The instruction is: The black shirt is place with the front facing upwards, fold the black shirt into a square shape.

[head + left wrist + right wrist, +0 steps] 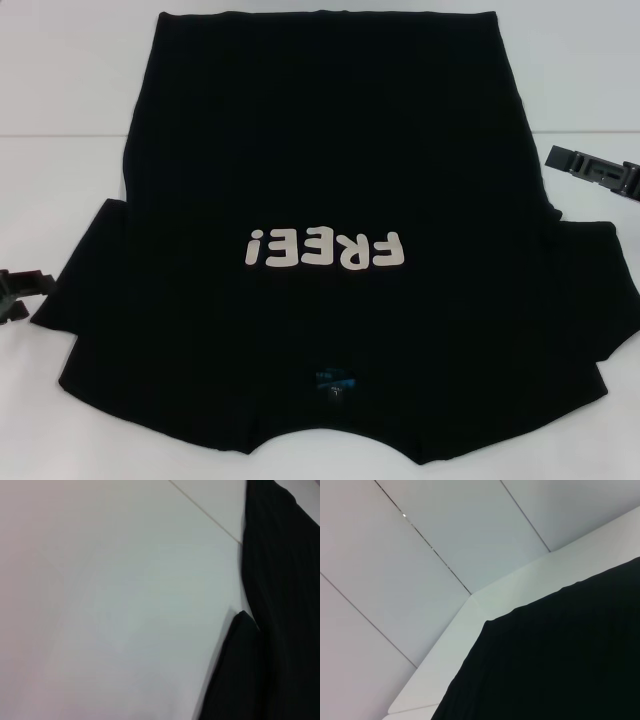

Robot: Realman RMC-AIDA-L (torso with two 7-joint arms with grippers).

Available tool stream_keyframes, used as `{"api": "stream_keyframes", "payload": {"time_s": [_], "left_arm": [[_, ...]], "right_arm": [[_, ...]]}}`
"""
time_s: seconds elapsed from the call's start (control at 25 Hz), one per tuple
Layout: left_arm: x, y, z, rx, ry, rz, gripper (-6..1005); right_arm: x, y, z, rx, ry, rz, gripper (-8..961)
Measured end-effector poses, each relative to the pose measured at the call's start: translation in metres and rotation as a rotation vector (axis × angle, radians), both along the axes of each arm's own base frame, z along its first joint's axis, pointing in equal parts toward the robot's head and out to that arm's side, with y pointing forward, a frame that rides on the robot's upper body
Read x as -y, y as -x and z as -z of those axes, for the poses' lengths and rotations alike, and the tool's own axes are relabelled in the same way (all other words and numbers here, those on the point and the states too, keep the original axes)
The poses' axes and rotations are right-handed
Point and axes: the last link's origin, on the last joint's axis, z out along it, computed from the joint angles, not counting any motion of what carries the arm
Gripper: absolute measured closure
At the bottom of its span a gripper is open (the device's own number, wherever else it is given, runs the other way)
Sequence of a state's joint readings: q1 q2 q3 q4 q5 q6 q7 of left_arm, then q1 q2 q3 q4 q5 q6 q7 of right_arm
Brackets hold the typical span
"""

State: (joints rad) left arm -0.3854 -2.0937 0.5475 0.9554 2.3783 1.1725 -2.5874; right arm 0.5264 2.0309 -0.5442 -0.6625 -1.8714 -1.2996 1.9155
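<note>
The black shirt [330,170] lies flat on the bench [60,90], front up, reading "FREE!" [325,249]; blue neck label [335,381] nearest me. My left gripper [20,292] and right gripper [597,172] flank it; the left isn't clenched, whether the right is I cannot tell.

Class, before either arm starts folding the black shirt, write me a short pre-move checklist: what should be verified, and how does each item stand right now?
1. Front facing up: ok. The "FREE!" lettering shows on top of the black shirt.
2. Shirt spread flat: ok, body and both sleeves lie open on the white table.
3. No fold made yet: ok.
4. Left gripper off the cloth: ok, beside the sleeve near the left edge.
5. Right gripper off the cloth: ok, beside the shirt's right edge.
6. Whether each gripper is open: left part open, right cannot tell.
</note>
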Motion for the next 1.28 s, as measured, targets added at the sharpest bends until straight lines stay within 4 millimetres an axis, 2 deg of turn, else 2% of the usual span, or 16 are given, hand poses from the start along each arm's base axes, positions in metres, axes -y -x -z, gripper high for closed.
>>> {"api": "stream_keyframes", "payload": {"time_s": [0.92,1.28], "left_arm": [[0.001,0.002,0.004,-0.019,0.025,-0.023,418],[-0.005,-0.005,0.009,-0.007,0.034,-0.005,417]], "right_arm": [[-0.002,0.002,0.000,0.009,-0.005,-0.009,246],[-0.001,0.001,0.000,0.010,-0.005,-0.008,248]]}}
